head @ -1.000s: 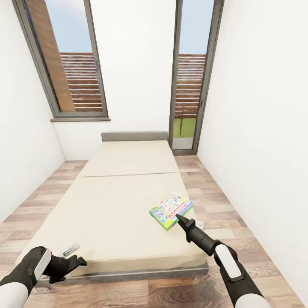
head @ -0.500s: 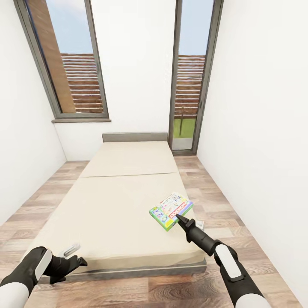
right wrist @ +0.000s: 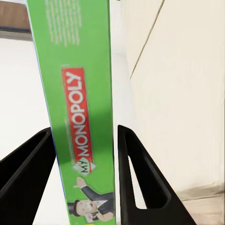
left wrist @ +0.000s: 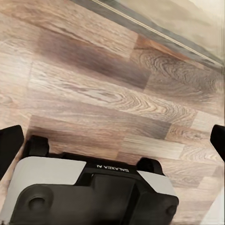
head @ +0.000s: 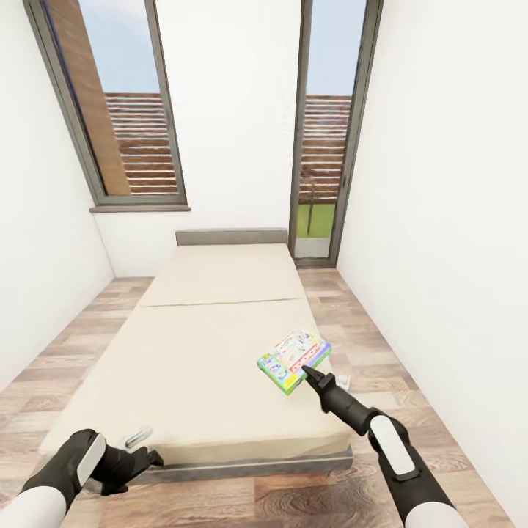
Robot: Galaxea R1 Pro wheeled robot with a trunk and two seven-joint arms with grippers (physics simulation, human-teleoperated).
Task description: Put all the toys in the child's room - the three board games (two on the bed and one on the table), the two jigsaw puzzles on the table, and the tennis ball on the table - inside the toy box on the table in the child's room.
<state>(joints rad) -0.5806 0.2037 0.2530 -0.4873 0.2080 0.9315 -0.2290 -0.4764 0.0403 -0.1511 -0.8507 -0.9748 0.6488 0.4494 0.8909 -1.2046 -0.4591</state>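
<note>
Your right gripper (head: pixel 308 372) is pinching the green board game (head: pixel 293 359) above the bed (head: pixel 213 345), left gripper (left wrist: pixel 112 140) spread and empty; next, carry it to the toy box.

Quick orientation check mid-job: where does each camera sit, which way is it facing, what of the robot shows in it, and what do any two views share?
Head view: on the head, looking forward and down at the bed; both arms show, right gripper holding the green and white board game, left gripper low.
Left wrist view: on the left arm, facing the wood floor; open jaws at the edges.
Right wrist view: along its jaws, clamped on the game's green edge.
Shared: the game and bed, in head and right wrist views.
</note>
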